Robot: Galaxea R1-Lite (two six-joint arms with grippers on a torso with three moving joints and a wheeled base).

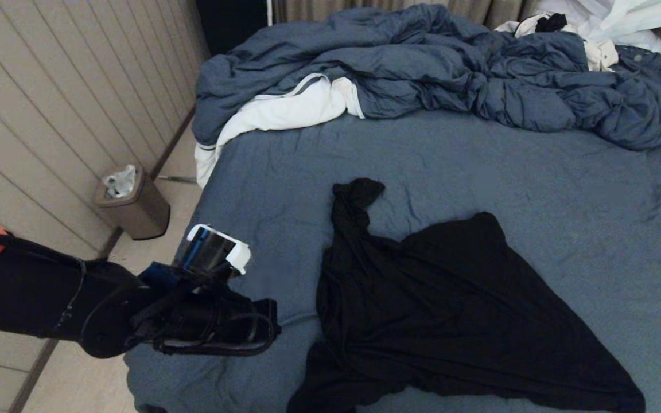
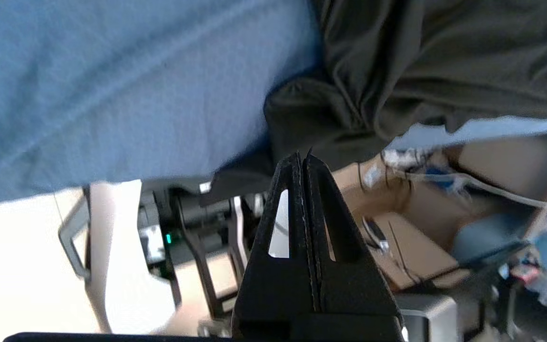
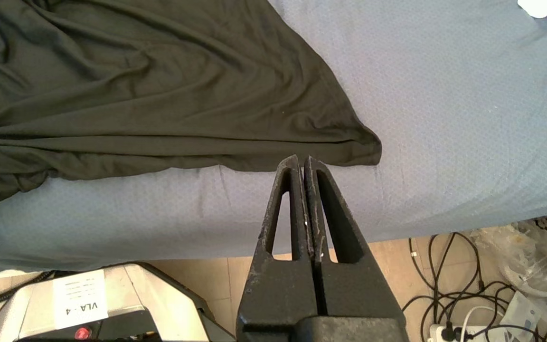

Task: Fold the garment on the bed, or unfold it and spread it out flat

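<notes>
Left pincer (image 2: 304,159) is seen pressed together, nothing pinched, held at the bed's near left corner, apart from the shirt's bunched edge. In the head view the left arm is shown reaching in from the left over the bed (image 1: 479,166) corner. Right pincer (image 3: 302,161) is also pressed together and empty, parked off the near bed edge, just short of the shirt's pointed corner; it is not seen in the head view.

Shirt (image 1: 451,310) is laid crumpled on the near half of the bed, black, no print visible. One twisted end is pointed toward the duvet; a corner is draped over the near edge. Wide folds are spread toward the right.

Bed is covered with a slate-blue sheet, lightly creased. Duvet (image 1: 451,69) is piled along the far side. White cloth (image 1: 284,112) is tucked under the duvet's left end and hung over the bed's left edge. More white fabric (image 1: 611,23) is heaped at the far right.

Panelled wall (image 1: 49,115) is seen on the left, with a bin (image 1: 132,203) on the floor beside it. Cables (image 3: 449,285) are strewn on the floor under the near edge.
</notes>
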